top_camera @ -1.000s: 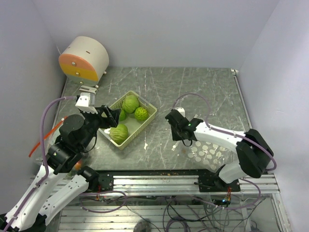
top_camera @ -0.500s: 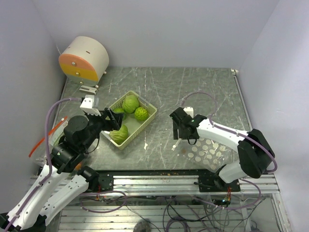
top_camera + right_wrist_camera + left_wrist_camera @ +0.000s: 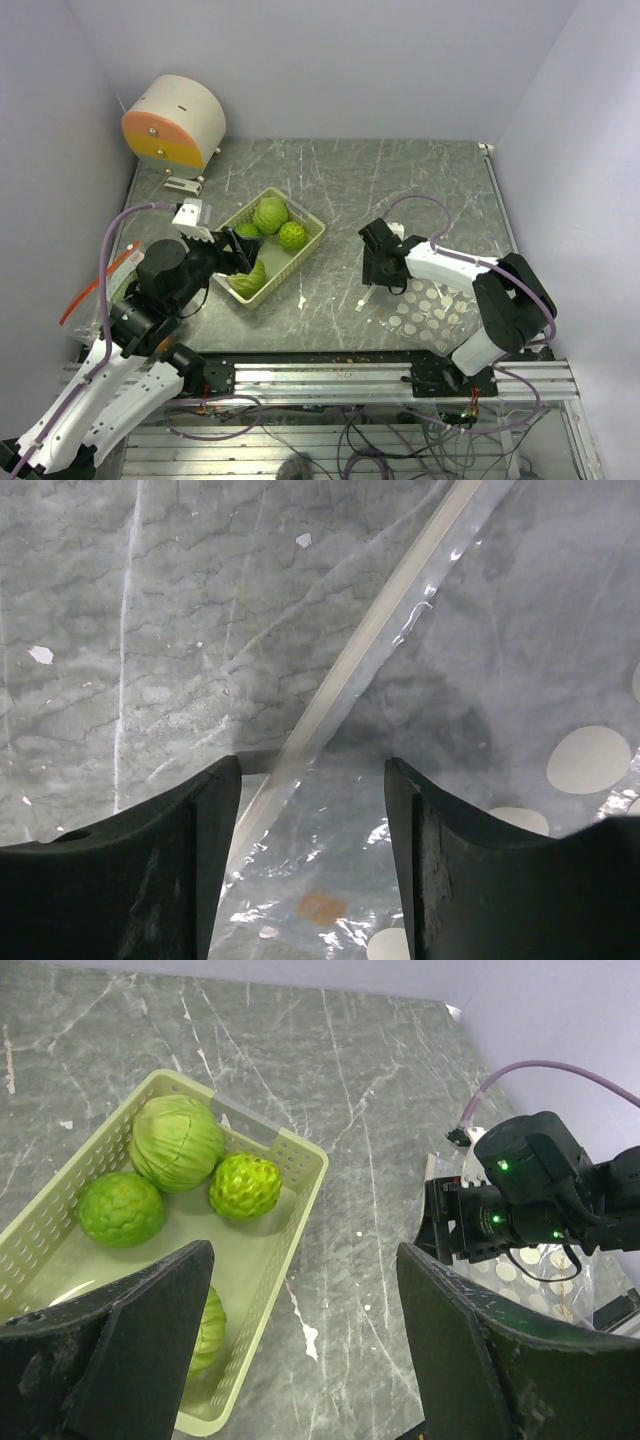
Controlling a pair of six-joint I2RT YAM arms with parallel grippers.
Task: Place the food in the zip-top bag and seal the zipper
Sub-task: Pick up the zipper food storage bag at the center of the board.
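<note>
The food in view is several bumpy light-green balls [image 3: 270,214] lying in a pale-green basket [image 3: 314,228]. The left wrist view shows three of them at the far end [image 3: 178,1142] and one [image 3: 205,1330] partly behind my left finger. My left gripper [image 3: 246,264] [image 3: 303,1260] hovers open over the basket's near end, empty. The clear zip-top bag [image 3: 425,305] with white dots lies flat on the right. My right gripper [image 3: 376,282] [image 3: 312,780] stands open low over the bag [image 3: 330,880], its fingers straddling the zipper strip [image 3: 380,630].
A round white-and-orange device [image 3: 175,122] stands at the back left corner, a small grey bracket [image 3: 183,184] just in front of it. Walls close in on three sides. My right arm [image 3: 530,1190] sits right of the basket.
My right gripper, shut a second ago, has opened and shifted right onto the bag's zipper edge. The left gripper has come down and forward over the basket's near end.
</note>
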